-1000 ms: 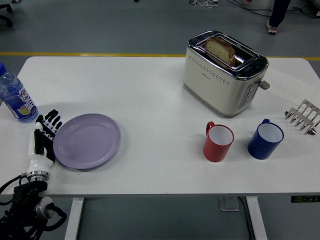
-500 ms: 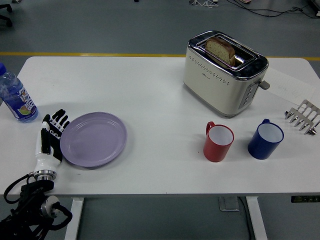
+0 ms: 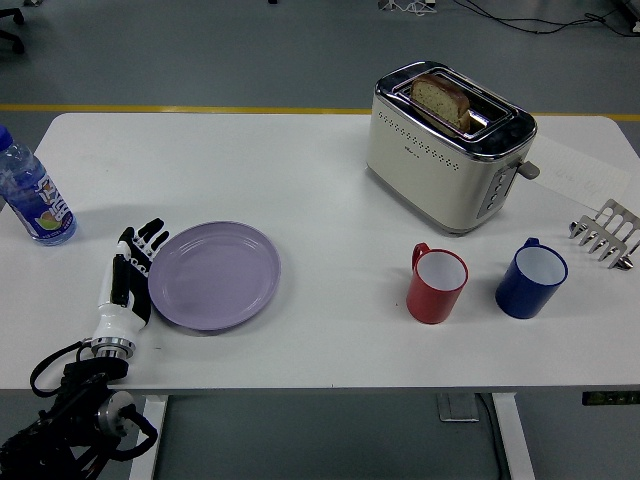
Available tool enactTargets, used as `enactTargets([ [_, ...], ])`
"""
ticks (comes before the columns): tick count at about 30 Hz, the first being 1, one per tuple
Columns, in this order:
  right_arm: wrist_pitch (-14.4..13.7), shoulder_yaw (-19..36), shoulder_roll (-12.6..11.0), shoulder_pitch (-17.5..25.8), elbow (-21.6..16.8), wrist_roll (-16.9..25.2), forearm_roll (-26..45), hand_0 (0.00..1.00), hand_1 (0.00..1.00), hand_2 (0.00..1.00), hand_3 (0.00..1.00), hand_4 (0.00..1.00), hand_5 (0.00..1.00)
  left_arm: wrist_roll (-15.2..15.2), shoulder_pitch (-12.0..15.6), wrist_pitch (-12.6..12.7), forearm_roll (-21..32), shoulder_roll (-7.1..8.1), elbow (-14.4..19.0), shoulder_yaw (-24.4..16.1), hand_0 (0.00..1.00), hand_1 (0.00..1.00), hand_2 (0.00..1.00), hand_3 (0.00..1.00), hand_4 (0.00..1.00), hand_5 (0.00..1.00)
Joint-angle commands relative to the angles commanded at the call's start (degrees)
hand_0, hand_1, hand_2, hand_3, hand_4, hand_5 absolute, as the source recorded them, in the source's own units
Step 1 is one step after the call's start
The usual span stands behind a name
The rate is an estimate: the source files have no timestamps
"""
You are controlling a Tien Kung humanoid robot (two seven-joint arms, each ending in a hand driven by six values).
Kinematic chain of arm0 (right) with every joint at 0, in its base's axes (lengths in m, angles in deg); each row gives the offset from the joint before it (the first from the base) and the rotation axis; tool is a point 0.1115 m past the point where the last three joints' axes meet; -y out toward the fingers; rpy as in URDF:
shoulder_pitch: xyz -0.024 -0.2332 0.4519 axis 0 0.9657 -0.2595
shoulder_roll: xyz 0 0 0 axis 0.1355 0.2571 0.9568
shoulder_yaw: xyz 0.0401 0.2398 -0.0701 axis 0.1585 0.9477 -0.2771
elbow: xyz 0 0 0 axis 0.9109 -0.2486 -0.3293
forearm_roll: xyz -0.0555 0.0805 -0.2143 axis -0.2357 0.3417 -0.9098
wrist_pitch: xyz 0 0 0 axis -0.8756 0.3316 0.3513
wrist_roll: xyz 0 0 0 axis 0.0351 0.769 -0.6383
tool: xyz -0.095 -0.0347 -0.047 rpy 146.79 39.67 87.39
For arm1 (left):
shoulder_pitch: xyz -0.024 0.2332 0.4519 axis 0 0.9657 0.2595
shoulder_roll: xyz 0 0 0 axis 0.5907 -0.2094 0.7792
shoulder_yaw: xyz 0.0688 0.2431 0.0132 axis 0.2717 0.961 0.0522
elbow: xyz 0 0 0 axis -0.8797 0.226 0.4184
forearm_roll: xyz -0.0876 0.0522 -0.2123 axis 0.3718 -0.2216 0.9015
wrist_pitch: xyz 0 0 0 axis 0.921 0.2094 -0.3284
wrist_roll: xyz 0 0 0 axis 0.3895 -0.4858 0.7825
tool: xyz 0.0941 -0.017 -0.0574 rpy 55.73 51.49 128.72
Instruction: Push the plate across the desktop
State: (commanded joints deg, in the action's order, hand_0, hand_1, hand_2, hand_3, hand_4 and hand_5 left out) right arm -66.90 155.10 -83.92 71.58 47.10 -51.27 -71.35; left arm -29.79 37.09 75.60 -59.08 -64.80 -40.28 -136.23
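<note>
On the white table (image 3: 300,170), the plate (image 3: 215,275) touches the left hand (image 3: 128,283).

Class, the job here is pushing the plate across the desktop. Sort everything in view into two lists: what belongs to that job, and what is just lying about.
Belongs to the job:
purple plate
left hand, flat against the plate's left rim
white table

Just lying about:
toaster holding bread
red mug
blue mug
water bottle
metal rack
</note>
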Motion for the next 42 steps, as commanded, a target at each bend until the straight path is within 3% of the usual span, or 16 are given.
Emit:
enactTargets([
  [23, -0.1, -0.2, -0.1, -0.1, 0.0, 0.1, 0.0, 0.515, 0.488, 0.595, 0.544, 0.222, 0.242, 0.7, -2.2, 1.1, 4.7, 0.02, 1.9, 9.6, 0.866, 0.876, 0.880, 0.743, 0.463, 0.998],
  [42, -0.2, -0.4, -0.3, 0.5, 0.0, 0.1, 0.0, 0.515, 0.488, 0.595, 0.544, 0.221, 0.248, 0.7, -5.6, 1.8, 9.4, -0.47, 3.4, 22.3, 0.866, 0.878, 0.888, 0.750, 0.460, 0.998],
])
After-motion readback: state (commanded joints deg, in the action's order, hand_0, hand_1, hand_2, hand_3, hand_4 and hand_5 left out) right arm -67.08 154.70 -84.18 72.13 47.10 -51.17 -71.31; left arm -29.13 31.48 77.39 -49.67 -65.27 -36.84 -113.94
